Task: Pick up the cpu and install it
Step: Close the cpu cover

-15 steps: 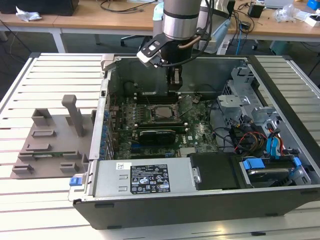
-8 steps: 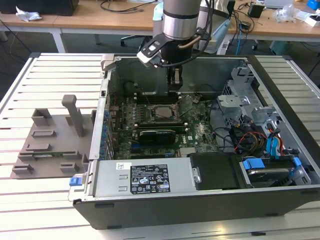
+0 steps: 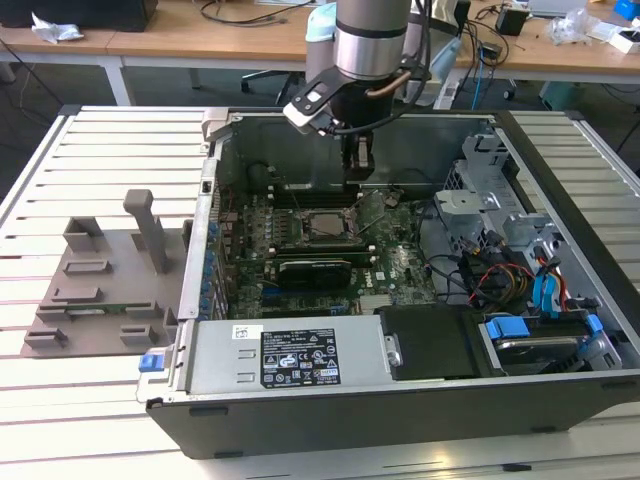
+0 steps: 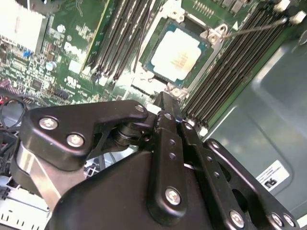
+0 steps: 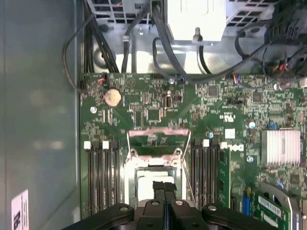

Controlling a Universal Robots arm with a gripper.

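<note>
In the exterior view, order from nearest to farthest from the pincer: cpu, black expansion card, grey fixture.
1. cpu, in the socket by the pincer.
2. black expansion card, just past the socket.
3. grey fixture, outside the case, exterior view's left.

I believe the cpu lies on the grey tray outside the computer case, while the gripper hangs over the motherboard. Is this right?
Not quite: the cpu lies on the motherboard, as the second wrist view shows. The gripper does hang over the motherboard.
</note>
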